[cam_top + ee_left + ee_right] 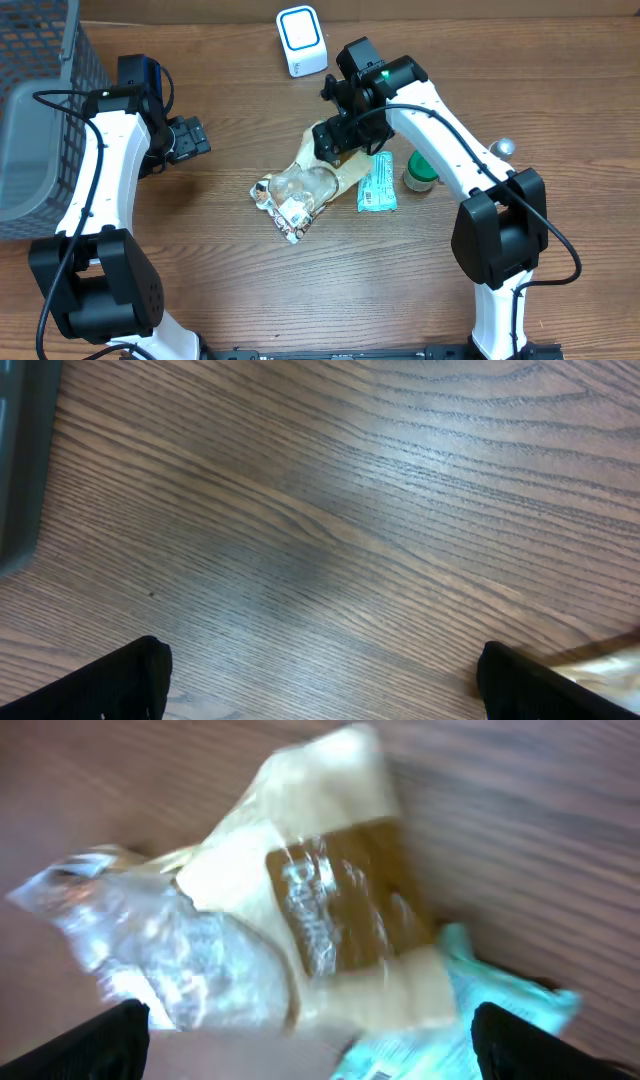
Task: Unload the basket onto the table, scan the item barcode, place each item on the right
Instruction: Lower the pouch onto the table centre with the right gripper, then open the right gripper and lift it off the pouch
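A cream packet with a brown window (335,165) lies mid-table, overlapping a crumpled clear bag (292,195) and a teal packet (377,183). The white scanner (301,40) stands at the back. My right gripper (345,135) hovers over the cream packet's far end. In the blurred right wrist view the right gripper (310,1045) is open, holding nothing, with the cream packet (340,910), clear bag (150,950) and teal packet (490,1010) below it. My left gripper (190,138) is off to the left and, in its wrist view, the left gripper (325,680) is open over bare wood.
A grey mesh basket (40,110) fills the left edge; its dark wall (20,460) shows in the left wrist view. A green-capped round item (420,172) sits right of the teal packet, with a small silver knob (504,147) beyond it.
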